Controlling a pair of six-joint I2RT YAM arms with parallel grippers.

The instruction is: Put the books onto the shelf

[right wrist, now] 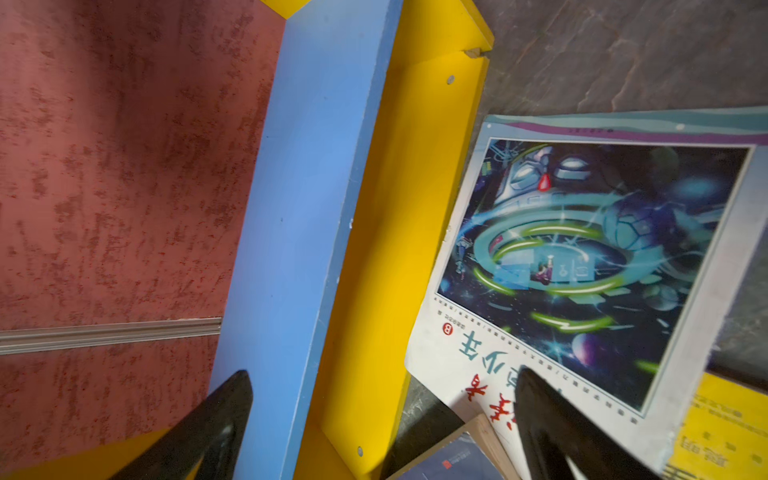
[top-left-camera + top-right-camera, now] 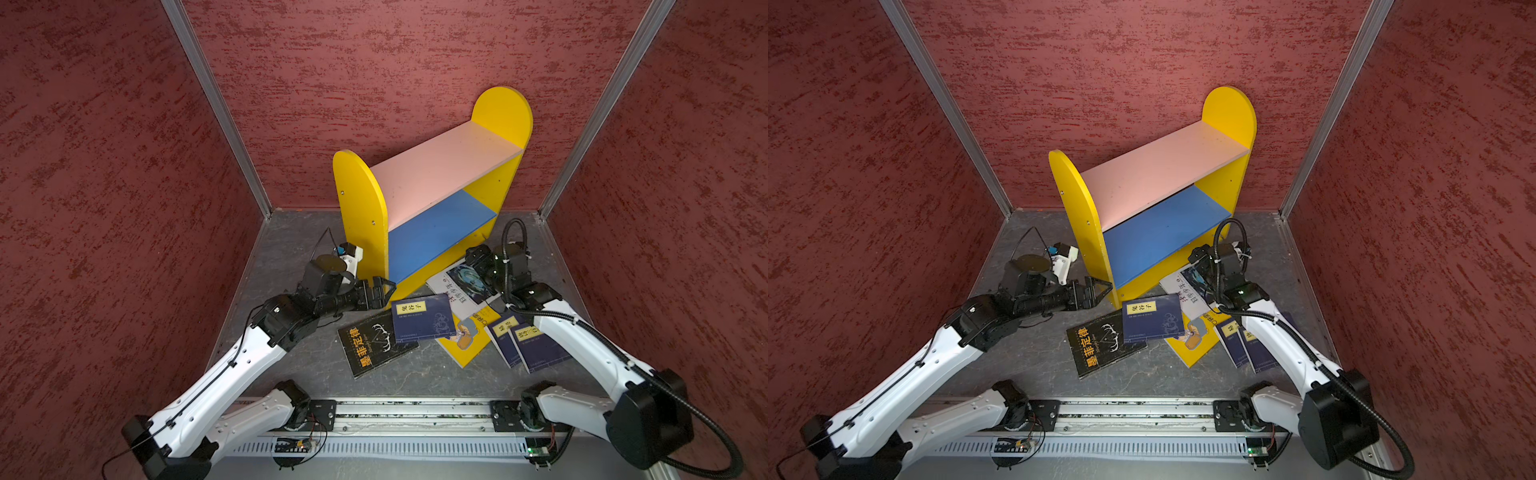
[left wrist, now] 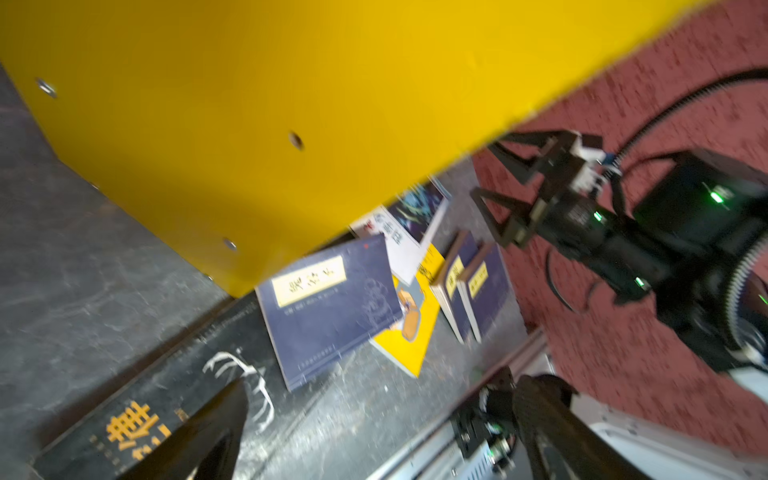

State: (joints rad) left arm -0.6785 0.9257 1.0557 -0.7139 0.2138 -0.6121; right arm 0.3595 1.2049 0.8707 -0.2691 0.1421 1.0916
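The shelf (image 2: pixel 436 174) (image 2: pixel 1154 170) stands at the back with both boards bare. All the books lie flat on the floor before it: a black one (image 2: pixel 376 345), a navy one (image 2: pixel 424 318) overlapping it, a white one (image 2: pixel 457 286) (image 1: pixel 582 249), a yellow one (image 2: pixel 467 343), and two more navy ones (image 2: pixel 536 345). My left gripper (image 2: pixel 384 293) (image 3: pixel 384 390) hangs open by the shelf's left side panel (image 3: pixel 291 104), well above the books. My right gripper (image 2: pixel 473 259) (image 1: pixel 384 380) is open too, astride the shelf's lower front edge (image 1: pixel 299 208) and the white book's corner.
Red textured walls (image 2: pixel 124 166) close in on three sides. A metal rail (image 2: pixel 415 411) carrying both arm bases runs along the front. Grey stone-look floor (image 2: pixel 407 374) shows between the books and the rail.
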